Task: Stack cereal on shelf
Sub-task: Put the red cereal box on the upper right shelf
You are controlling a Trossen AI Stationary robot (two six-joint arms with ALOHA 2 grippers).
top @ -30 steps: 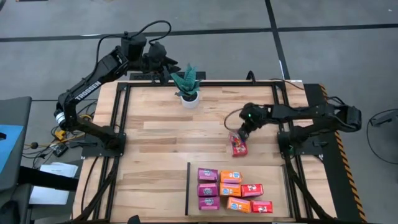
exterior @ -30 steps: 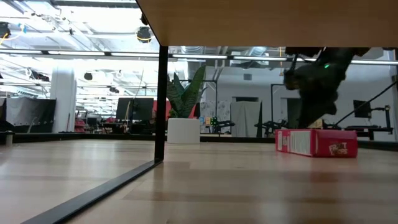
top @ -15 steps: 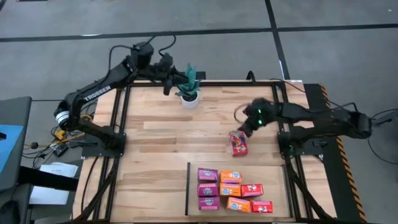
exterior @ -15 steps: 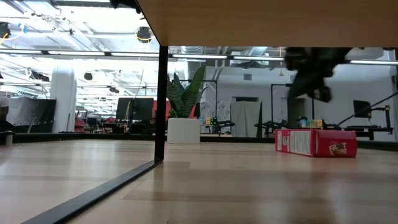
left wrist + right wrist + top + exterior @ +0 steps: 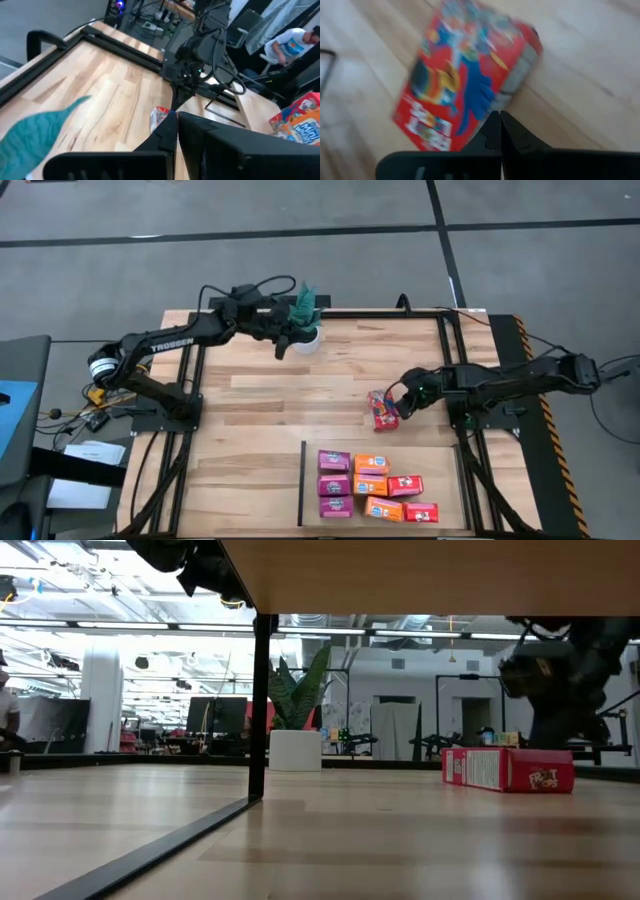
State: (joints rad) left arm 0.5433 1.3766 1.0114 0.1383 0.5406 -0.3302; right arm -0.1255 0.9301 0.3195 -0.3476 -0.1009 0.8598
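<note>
Shelf (image 5: 445, 465) holds eight boxes (image 5: 371, 485); ninth (image 5: 383, 410) lies beside clenched right hand (image 5: 404, 406).

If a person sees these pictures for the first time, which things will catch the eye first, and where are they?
First comes the lone red cereal box, flat on the bare tabletop above the shelf, with the right pincer shut right beside it. Next is the cluster of eight boxes, purple, orange and red, lying on the shelf. Last, the left pincer is at the green potted plant at the table's far edge.
</note>
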